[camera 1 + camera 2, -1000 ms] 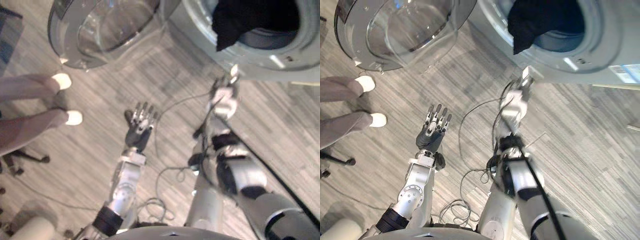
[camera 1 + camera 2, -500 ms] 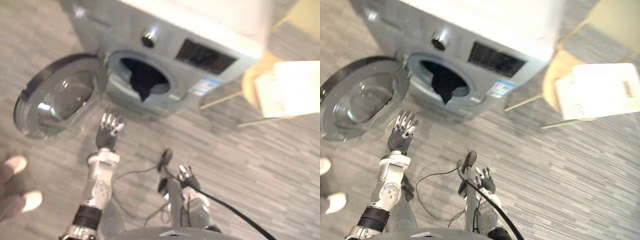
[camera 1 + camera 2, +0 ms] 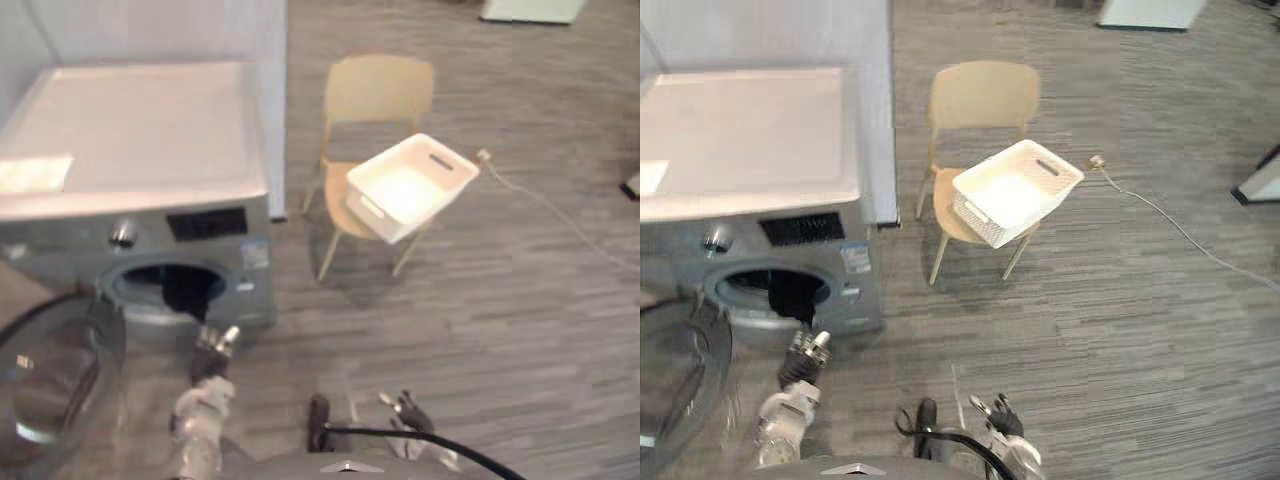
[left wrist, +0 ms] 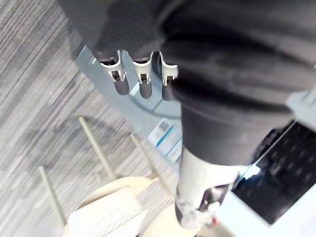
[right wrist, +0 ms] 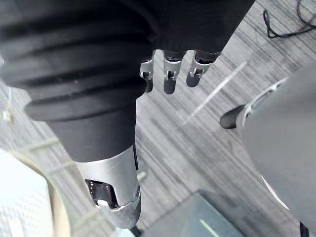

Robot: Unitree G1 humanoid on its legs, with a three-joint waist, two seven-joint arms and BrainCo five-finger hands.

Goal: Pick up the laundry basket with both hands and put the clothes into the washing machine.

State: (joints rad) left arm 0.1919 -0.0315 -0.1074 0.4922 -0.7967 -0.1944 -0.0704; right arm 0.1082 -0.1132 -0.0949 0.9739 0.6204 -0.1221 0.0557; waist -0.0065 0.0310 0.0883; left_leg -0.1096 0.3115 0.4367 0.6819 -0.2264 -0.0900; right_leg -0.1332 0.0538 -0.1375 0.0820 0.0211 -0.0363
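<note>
Camera lifted: basket (image 3: 987, 224) on chair (image 3: 983, 95) by washer (image 3: 740, 135). Left robot hand (image 3: 800, 362) and right robot hand (image 3: 998, 415) low, fingers loose, empty.

The left hand (image 3: 803, 357) reaches forward on an outstretched arm, fingers loosely open and apart. The right hand (image 3: 996, 413) hangs low, close in, fingers loosely spread.

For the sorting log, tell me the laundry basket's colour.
The laundry basket is white, clearest in the right eye view.
</note>
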